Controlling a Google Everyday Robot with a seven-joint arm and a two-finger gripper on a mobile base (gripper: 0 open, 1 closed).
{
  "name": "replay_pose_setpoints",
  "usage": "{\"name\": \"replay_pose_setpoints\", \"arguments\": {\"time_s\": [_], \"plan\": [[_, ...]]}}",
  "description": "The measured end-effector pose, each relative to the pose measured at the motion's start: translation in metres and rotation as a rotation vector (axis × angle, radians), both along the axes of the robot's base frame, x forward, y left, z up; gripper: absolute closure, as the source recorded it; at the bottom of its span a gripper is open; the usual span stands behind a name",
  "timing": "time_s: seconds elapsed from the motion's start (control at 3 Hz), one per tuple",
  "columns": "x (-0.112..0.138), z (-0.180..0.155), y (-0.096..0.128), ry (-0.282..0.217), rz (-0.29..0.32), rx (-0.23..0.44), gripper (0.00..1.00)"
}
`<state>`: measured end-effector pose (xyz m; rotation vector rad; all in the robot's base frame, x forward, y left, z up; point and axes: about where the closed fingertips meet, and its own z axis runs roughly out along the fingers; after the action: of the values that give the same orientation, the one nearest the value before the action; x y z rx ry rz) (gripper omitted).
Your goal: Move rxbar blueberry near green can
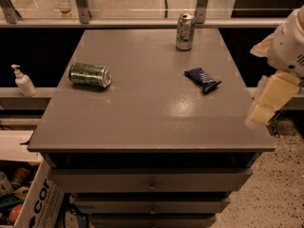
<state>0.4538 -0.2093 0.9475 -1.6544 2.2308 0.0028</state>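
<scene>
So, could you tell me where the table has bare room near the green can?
The widest bare stretch is the front half of the table, before the green can and the rxbar blueberry. The middle between them is free. An upright pale can stands at the back. The gripper hangs off the right edge.
</scene>
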Motion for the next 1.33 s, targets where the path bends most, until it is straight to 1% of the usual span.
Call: {"name": "replay_pose_setpoints", "arguments": {"time_s": [0.33, 0.67, 1.0, 1.33], "plan": [[0.029, -0.031, -0.002, 0.01, -0.041, 0.131, 0.0], [0.061, -0.052, -0.001, -0.013, -0.058, 0.265, 0.0], [0.089, -0.061, 0.01, -0.067, -0.047, 0.387, 0.0], [0.108, -0.061, 0.025, -0.134, -0.035, 0.463, 0.0]]}}
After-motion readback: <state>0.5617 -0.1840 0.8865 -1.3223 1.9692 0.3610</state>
